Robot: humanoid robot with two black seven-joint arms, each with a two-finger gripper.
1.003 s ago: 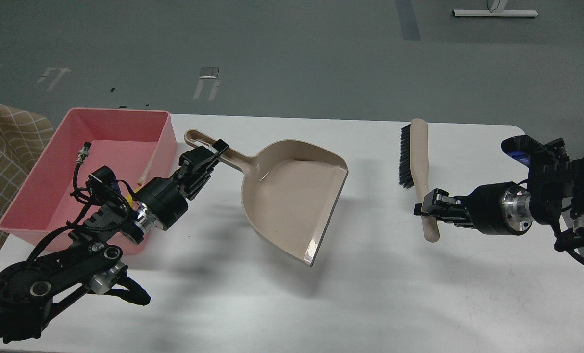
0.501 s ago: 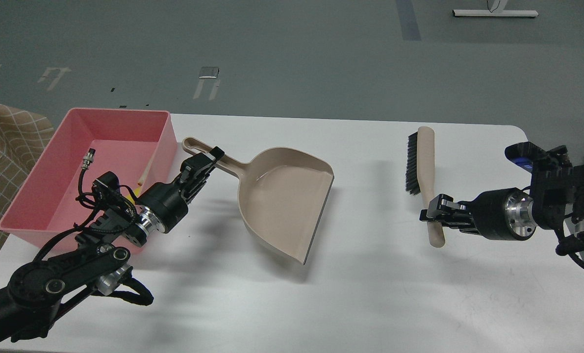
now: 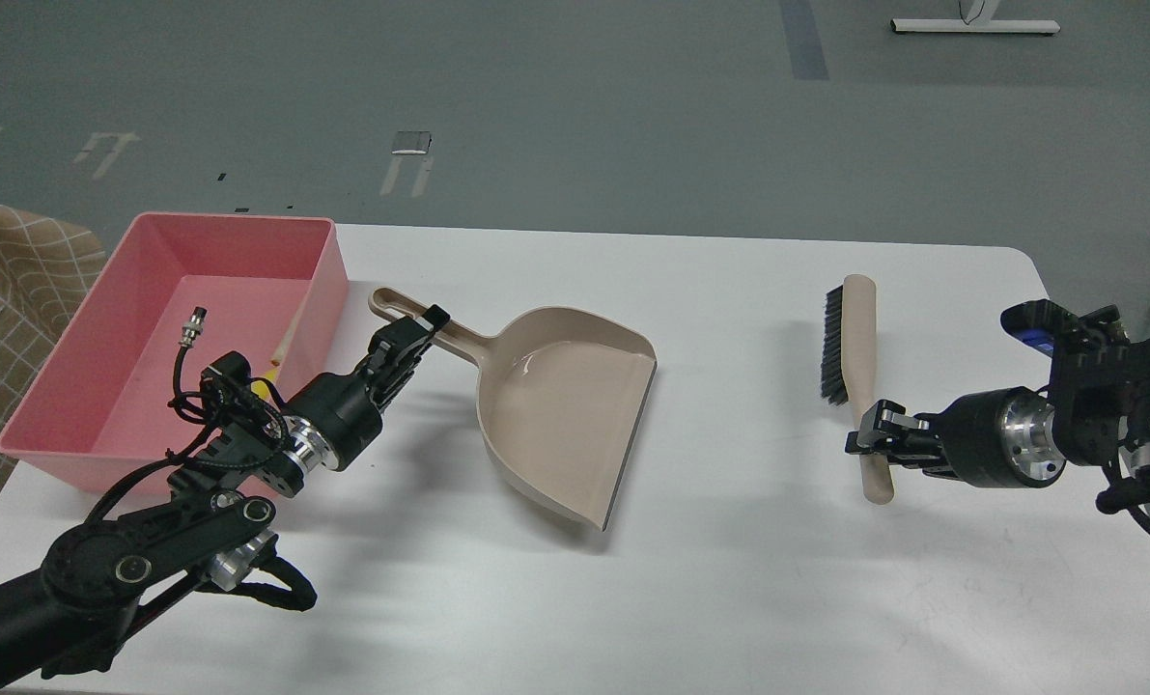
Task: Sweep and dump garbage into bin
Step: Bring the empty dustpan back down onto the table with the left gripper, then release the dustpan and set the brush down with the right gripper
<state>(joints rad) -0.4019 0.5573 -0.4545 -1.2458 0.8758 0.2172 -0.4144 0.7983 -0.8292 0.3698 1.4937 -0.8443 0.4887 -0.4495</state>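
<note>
Head view. At one white table point(image 3: 729, 598) are one pink bin point(image 3: 101, 319), one beige dustpan point(image 3: 560, 405) and one beige brush point(image 3: 859, 367); two black arms enter, mine, one from each side.

Bin: it stands at the table's 10 o'clock corner, open side up. Inside, a small yellow piece with a thin pale strip point(image 3: 280, 349) shows near the right wall, partly hidden behind my left arm; I cannot tell whether it is the sponge or the bread. No other garbage can be made out, either in the bin or on the table.

Dustpan: my left gripper point(image 3: 410, 338) is clamped on its handle, close to the handle's looped end, which points toward 10 o'clock. The pan's wide mouth faces 4 o'clock. The pan is empty and glossy, and is held up off the table to the right of the bin, at its 4 o'clock.

Brush: my right gripper point(image 3: 874, 444) is closed around the lower part of its handle. The head points to 12 o'clock, with the dark bristles facing 9 o'clock, toward the dustpan. Brush and dustpan are well apart, with bare table between them.

Writing: no brand, label or legible text appears on any item.
</note>
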